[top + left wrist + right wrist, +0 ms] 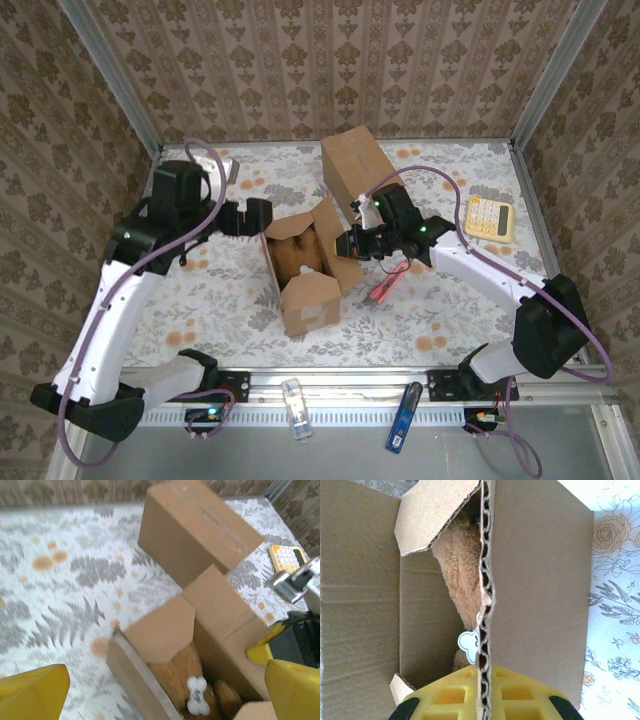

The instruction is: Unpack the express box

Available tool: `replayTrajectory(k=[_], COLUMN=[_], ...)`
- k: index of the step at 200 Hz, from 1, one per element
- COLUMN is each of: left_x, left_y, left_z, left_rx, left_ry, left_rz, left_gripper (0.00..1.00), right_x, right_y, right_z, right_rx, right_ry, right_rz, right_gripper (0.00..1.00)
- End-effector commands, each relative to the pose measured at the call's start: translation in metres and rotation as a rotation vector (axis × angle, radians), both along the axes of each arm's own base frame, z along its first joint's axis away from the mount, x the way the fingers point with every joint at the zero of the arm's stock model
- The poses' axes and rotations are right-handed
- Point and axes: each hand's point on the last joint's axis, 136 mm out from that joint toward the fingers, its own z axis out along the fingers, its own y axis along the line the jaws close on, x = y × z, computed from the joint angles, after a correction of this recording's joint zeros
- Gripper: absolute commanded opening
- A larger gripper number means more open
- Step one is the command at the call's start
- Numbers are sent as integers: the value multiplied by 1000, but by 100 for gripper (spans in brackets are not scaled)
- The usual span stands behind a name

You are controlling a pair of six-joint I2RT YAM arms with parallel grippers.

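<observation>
calculator (pixel 489 217) and closed box (pixel 356 166) sit beyond open box (pixel 310 298).

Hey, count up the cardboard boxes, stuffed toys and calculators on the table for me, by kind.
Cardboard boxes: 2, the open box and the closed box
Stuffed toy: 1
Calculator: 1
Total: 4

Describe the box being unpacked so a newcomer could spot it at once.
On the floral table, two cardboard boxes sit near the middle. The open box is the one nearer the arm bases, in front of the closed box. Its flaps stand up and a tan plush toy with a white tag shows inside; its neighbour is shut.
</observation>
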Motion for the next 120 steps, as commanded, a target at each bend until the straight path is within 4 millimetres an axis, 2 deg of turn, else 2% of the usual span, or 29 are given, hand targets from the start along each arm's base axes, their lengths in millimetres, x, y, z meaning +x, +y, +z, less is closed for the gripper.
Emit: replayTrajectory(k=[1,23,36,59,92,120], left_x=[5,16,23,16,3,2], left_y=[-16,-40,-48,-62,-60,-51], left_z=[-5,-20,-39,-80,-127,-149], left_rx=[194,420,538,677,808,869], left_ry=[-40,-106,-100,-26,61,105], left_rz=[-142,-238,-253,-312,-358,-342], left_gripper=[100,99,98,93,89,88], right_x=[-8,-8,-7,-6,-6,-5], right_y=[-1,-1,-1,-1,-1,-1], right_z=[-5,-6,-7,-6,-4,-5], right_rx=[-35,-33,-35,-34,-31,-29], right_ry=[5,8,5,3,-1,-2], right_rz=[75,77,72,67,66,64], right_gripper=[0,0,0,0,0,0])
